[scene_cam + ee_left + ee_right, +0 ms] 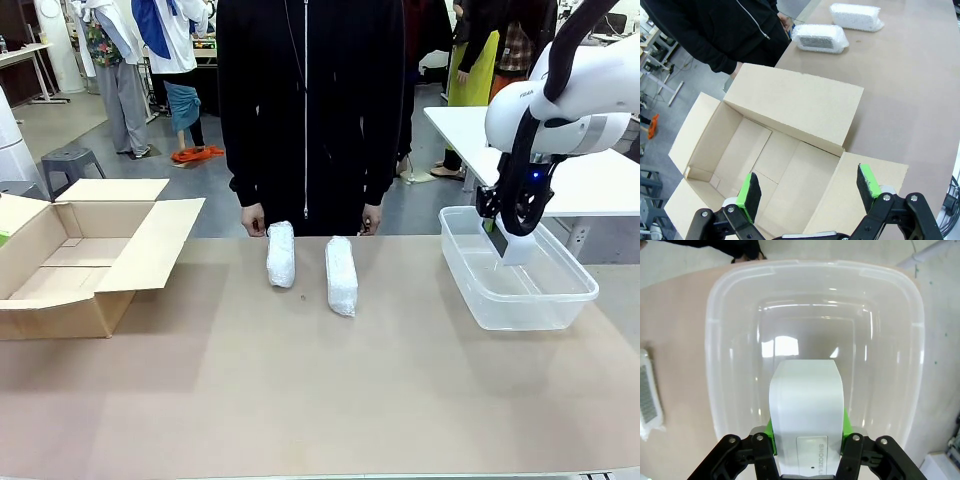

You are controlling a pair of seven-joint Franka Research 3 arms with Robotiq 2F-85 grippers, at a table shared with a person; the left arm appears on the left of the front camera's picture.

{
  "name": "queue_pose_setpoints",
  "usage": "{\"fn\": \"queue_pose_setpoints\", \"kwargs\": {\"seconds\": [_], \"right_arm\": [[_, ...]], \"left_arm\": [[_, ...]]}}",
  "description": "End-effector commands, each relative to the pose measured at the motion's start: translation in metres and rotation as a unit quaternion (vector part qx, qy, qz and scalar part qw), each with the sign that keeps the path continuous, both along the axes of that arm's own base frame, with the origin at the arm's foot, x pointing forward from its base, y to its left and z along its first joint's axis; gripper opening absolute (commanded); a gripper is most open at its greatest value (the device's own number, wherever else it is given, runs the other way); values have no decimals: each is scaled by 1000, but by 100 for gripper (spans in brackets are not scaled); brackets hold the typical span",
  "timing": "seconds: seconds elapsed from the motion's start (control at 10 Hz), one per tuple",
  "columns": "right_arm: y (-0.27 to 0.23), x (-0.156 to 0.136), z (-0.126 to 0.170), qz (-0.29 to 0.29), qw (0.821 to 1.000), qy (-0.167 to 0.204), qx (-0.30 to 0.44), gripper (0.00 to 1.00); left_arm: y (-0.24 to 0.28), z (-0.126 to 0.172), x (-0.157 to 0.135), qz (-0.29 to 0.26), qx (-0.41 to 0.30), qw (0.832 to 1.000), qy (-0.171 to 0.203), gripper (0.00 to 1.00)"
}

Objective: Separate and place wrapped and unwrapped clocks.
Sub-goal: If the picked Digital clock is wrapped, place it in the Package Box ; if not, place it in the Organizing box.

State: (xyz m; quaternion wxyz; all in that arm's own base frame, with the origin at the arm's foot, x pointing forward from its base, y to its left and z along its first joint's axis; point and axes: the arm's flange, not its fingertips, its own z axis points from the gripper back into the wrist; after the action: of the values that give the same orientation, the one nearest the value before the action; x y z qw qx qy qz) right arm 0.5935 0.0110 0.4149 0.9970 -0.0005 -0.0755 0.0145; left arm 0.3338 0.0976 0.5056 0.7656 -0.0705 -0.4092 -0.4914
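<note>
Two wrapped clocks in white bubble wrap lie side by side at the table's far middle, one (281,254) left and one (341,275) right, just before the person's hands; the left wrist view shows them too (819,38) (856,16). The bare white clock (806,405) hangs in my right gripper (512,238), which is shut on it above the clear plastic tub (560,300). In the right wrist view the clock points down into the tub (715,355). My left gripper (810,192) stands open over the cardboard box (765,150), nothing between its green pads.
The open cardboard box (70,280) sits at the table's left with its flaps spread. A person in black stands at the far edge, hands resting on the table rim. A white table stands behind the tub.
</note>
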Motion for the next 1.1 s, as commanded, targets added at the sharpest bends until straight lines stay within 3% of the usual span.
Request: {"fn": "queue_pose_setpoints", "kwargs": {"seconds": [0.0, 1.0], "right_arm": [[2, 1, -17, 3, 1000, -4, -27, 51], [11, 0, -57, -52, 999, 2, -16, 51]], "left_arm": [[2, -2, 2, -11, -5, 1000, -5, 100], [2, -2, 2, -11, -5, 1000, -5, 100]]}}
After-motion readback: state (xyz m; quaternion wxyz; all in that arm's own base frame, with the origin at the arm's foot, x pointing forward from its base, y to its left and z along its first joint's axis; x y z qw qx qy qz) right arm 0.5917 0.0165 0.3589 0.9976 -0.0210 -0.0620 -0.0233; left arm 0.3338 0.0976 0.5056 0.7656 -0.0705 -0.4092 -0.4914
